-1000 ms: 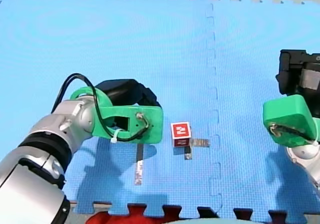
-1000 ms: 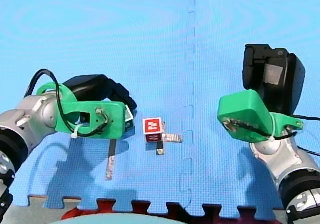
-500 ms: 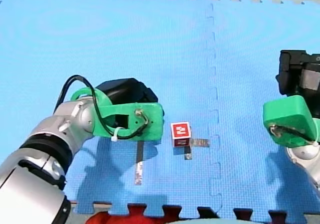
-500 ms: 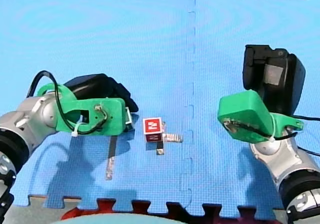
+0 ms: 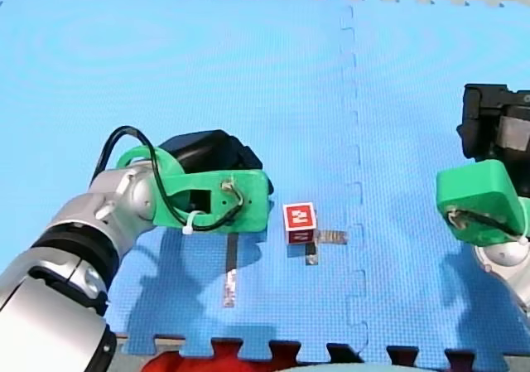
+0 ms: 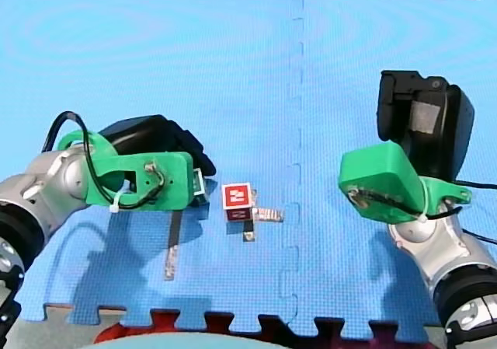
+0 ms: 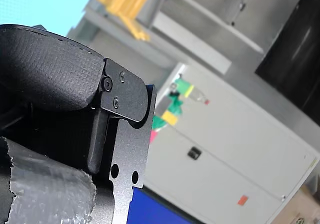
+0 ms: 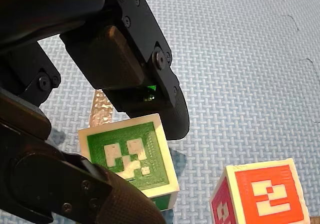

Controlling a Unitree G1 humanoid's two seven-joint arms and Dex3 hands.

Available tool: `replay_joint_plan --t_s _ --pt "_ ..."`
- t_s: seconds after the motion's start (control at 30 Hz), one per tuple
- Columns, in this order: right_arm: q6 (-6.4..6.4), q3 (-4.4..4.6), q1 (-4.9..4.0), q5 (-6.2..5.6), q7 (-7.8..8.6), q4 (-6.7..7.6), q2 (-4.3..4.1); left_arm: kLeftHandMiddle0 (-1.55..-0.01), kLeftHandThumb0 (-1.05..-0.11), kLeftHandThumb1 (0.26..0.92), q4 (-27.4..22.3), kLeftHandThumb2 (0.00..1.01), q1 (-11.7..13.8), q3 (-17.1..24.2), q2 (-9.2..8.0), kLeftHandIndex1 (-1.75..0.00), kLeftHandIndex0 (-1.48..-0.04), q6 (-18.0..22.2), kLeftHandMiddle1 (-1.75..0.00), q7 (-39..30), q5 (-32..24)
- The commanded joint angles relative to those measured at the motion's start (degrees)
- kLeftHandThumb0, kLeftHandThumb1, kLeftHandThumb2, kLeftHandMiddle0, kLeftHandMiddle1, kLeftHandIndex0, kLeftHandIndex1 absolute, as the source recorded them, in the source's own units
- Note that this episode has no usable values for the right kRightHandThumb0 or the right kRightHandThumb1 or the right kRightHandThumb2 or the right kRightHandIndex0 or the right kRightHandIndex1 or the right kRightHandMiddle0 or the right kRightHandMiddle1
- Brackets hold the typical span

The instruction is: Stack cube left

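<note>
Left fingers (image 8: 125,59) snug around green cube (image 8: 131,156)

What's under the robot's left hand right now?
A green cube, gripped by the left hand, above a silver tape strip on the blue mat. In the head views the hand covers most of it. Its underside is hidden.

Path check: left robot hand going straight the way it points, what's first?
Probably the red cube, just ahead of the left robot hand gripping the green cube; height unclear. Right robot hand is far right.
</note>
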State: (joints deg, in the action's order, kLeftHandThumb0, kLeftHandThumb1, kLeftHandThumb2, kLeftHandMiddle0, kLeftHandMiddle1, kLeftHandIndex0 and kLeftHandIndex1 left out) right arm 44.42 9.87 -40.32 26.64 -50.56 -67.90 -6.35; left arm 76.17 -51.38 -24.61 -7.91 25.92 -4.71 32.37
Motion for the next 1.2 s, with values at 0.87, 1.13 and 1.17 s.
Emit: replay_joint_plan --t_s 0.87,1.13,1.17 --pt "0.53 -0.19 -0.07 -0.33 0.41 -0.17 0.02 -1.01 -0.472 0.789 -0.8 0.0 -2.0 0.5 -3.12 0.0 -1.32 3.8 -1.75 1.1 0.2" --pt "0.5 -0.13 0.0 -0.25 0.32 -0.11 0.12 -1.0 -0.474 0.796 -1.8 0.01 -3.0 0.8 -4.03 0.0 -1.3 5.5 -1.75 0.2 -0.2" --pt "0.5 -0.11 0.02 -0.22 0.28 -0.09 0.11 -1.0 -0.474 0.797 -2.0 0.01 -3.2 0.8 -4.08 0.0 -1.3 5.7 -1.75 0.0 -0.3"
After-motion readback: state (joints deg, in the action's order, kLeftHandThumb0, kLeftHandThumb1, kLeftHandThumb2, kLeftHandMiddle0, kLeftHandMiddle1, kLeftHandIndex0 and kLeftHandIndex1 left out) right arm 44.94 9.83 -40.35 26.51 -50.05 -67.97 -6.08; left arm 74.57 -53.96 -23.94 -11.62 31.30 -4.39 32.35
